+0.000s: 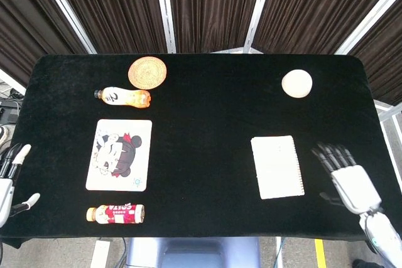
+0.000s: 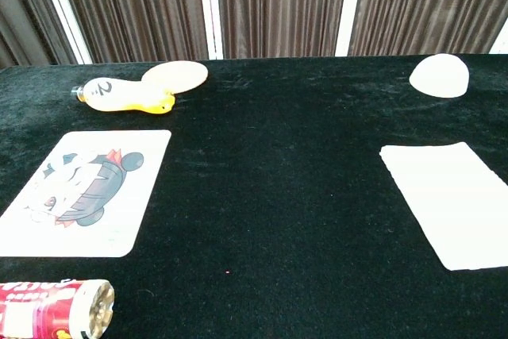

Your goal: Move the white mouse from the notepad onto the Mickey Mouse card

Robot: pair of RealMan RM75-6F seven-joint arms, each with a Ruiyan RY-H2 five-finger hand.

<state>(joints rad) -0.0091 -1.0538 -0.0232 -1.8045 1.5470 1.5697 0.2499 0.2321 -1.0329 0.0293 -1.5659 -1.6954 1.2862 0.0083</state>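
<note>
**Both hands empty at the near edge; white bowl far right, off the notepad**

Right hand [image 1: 347, 179]: over the desk [image 1: 207, 123] near its 4 o'clock corner, just to the 3 o'clock side of the notepad [image 1: 277, 166] and not touching it. Back of the hand faces up, wrist trailing toward 5 o'clock off the near edge. Dark fingers [image 1: 326, 155] are spread and extended, pointing toward 11 o'clock. Released, nothing in it.

Left hand [image 1: 9, 183]: at the desk's 8 o'clock edge, mostly cut off by the picture border. Pale fingertips show apart from one another, thumb jutting toward 3 o'clock. Released, holding nothing. Neither hand shows in the chest view.

White bowl [image 1: 296, 83]: a round pale dome on the black cloth at about 1 o'clock, well apart from the notepad, toward 12 o'clock of it. Notepad lies flat and bare.

Mickey Mouse card [image 1: 119, 154]: flat at 9 o'clock on the desk, nothing on it.

Other items: orange bottle [image 1: 123, 96] on its side toward 12 o'clock of the card; woven coaster [image 1: 148, 71] just beyond it; red bottle [image 1: 115, 213] on its side toward 6 o'clock of the card, near the front edge.
</note>
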